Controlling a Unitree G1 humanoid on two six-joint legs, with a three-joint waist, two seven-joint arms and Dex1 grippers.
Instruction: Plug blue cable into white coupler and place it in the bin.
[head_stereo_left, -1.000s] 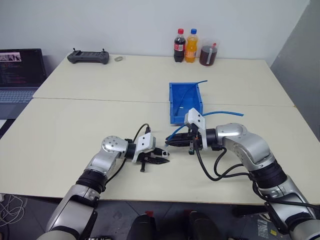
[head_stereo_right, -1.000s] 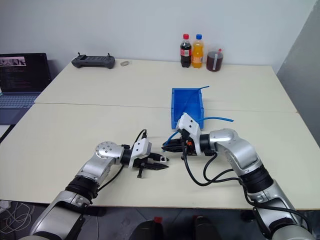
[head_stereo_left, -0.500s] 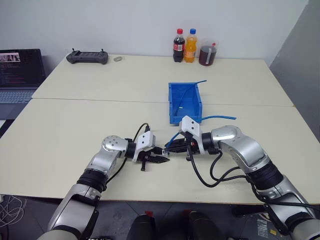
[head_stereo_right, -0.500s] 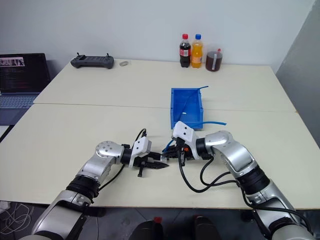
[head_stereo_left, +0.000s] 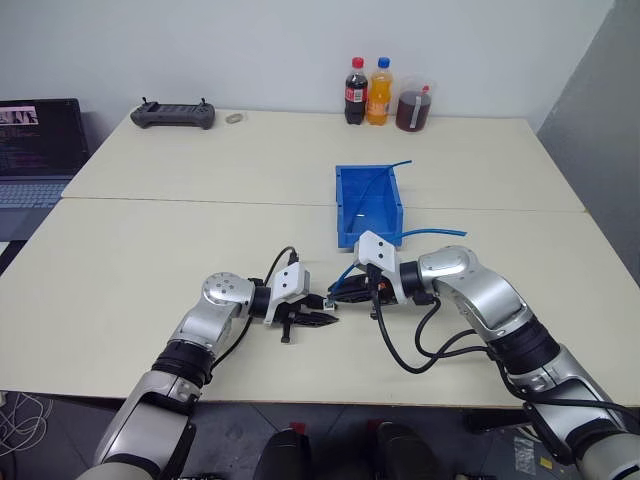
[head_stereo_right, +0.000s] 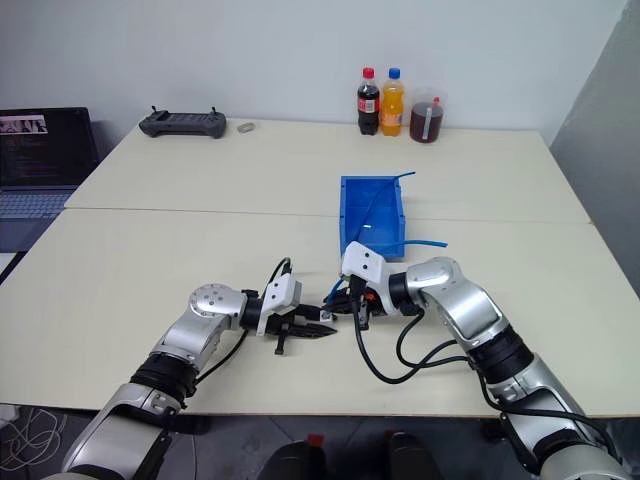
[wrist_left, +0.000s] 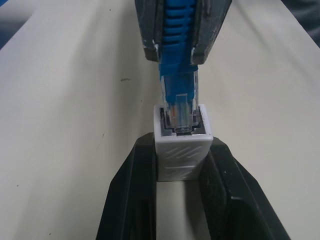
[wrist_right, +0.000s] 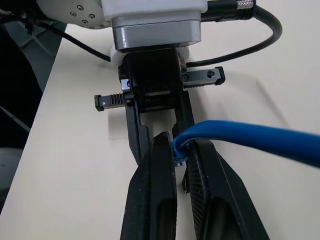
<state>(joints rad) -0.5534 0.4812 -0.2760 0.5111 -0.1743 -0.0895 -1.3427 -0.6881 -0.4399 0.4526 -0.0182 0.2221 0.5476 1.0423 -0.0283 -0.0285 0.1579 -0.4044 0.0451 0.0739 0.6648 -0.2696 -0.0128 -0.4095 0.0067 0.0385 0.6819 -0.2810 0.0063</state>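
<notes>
Head views: left gripper (head_stereo_left: 322, 318) and right gripper (head_stereo_left: 338, 294) tip to tip before the bin (head_stereo_left: 368, 203).

Left wrist: white coupler (wrist_left: 182, 143) clamped between fingers (wrist_left: 131, 195), plug of the blue cable (wrist_left: 178, 92) entering socket.

Right wrist: clamped on blue cable.

- The bench (head_stereo_left: 200, 230) is pale cream, made of two tops joined along a seam that runs across under the bin.
- The bin (head_stereo_left: 368, 205), bright blue and open-topped, stands across the seam, its back part on the far top.
- Well behind the bin, at the far edge, stand a cola bottle (head_stereo_left: 356, 91), an orange bottle (head_stereo_left: 380, 91) and a cup of dark drink (head_stereo_left: 413, 108).
- Far to the bin's left, at the far edge, lies a dark controller (head_stereo_left: 176, 114), a small grey object (head_stereo_left: 235, 117) just beside it.
</notes>
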